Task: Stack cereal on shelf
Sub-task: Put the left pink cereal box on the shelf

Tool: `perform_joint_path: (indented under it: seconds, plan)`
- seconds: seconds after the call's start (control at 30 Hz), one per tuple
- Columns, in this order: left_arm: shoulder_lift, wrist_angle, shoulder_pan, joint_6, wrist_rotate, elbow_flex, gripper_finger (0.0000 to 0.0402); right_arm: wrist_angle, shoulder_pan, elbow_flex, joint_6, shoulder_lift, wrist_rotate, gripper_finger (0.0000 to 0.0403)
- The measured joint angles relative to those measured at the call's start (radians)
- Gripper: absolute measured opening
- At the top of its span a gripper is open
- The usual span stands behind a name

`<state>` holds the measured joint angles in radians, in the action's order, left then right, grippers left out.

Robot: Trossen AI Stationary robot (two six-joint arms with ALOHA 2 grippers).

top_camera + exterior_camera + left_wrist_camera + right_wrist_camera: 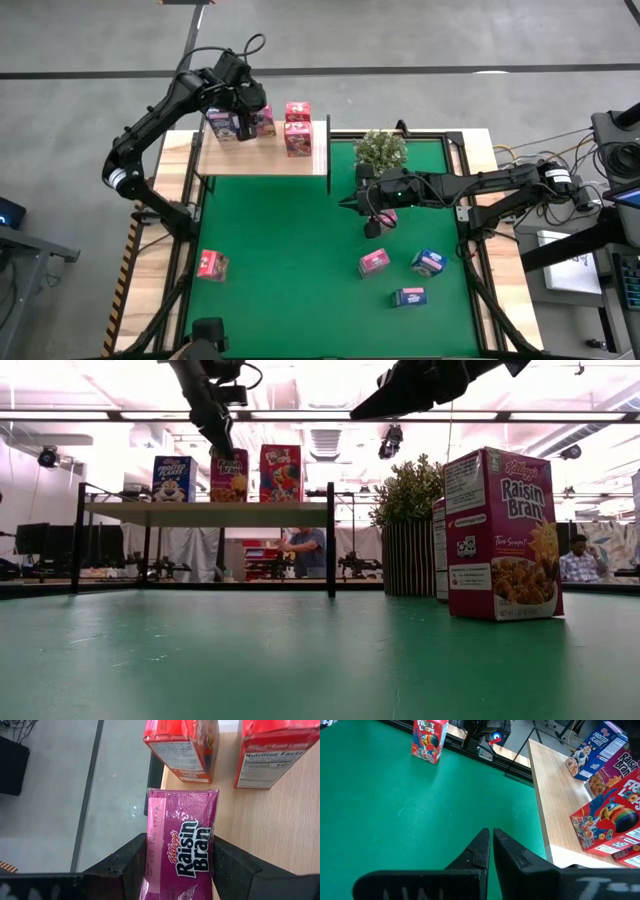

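From high up, my left claw is over the far left end of the wooden shelf, and it holds a pink cereal box there. Two red boxes stand near it on the shelf. My right claw hangs over the green mat, near the little plant. More boxes sit on the mat: a red one at the left, and a pink one and two blue ones at the right. From down low, a blue box and two more boxes stand in a row on the shelf board, and a big Raisin Bran box stands close by on the mat. My left wrist camera shows my two fingers squeezing the sides of the pink Raisin Bran box over the wood. My right wrist camera shows my right claw's fingers pressed shut with nothing between them, above the mat, beside the shelf edge.
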<state>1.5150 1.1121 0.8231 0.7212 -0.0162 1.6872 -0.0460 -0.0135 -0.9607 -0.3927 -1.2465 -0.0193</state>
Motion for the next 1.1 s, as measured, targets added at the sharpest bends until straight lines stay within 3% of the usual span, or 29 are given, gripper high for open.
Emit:
perform_joint_path:
  seconds: [1.1]
  plan:
    - [0.006,-0.036,0.022,-0.012,-0.002,-0.024,0.0176,0.000,0.000,0.000,0.019,0.000,0.000,0.0012]
